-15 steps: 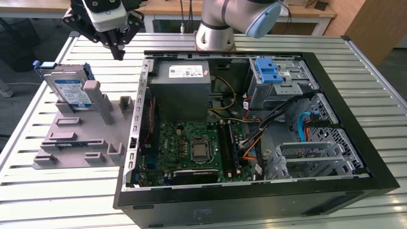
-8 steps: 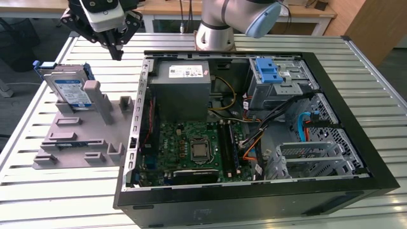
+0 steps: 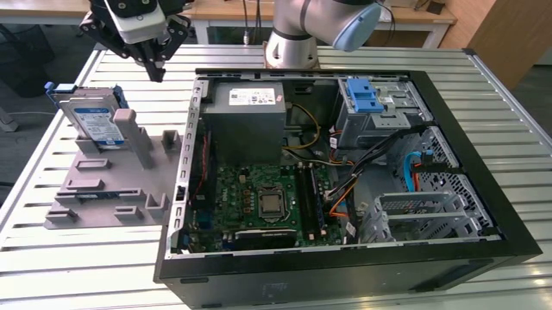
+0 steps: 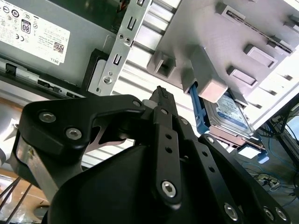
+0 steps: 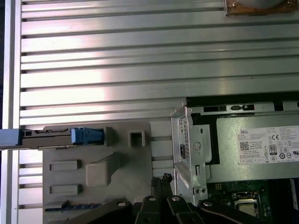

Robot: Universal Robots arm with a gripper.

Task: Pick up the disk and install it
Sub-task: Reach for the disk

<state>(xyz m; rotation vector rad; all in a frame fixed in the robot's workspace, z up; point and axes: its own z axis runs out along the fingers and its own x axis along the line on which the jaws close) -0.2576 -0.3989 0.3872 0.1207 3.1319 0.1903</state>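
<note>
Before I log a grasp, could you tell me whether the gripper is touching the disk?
Apart. In the exterior view the gripper hangs above the table, with a clear gap to the disk standing in its grey holder.

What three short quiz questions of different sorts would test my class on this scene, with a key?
1. True or false: the gripper holds the disk.
2. Where does the disk stand? A) upright in the grey holder; B) on the motherboard; C) on the power supply.
3. Fill in: in the exterior view, the grey holder lies to the ____ of the computer case.

Key: 1 false, the gripper hangs above the table, apart from the disk; 2 A; 3 left.
</note>
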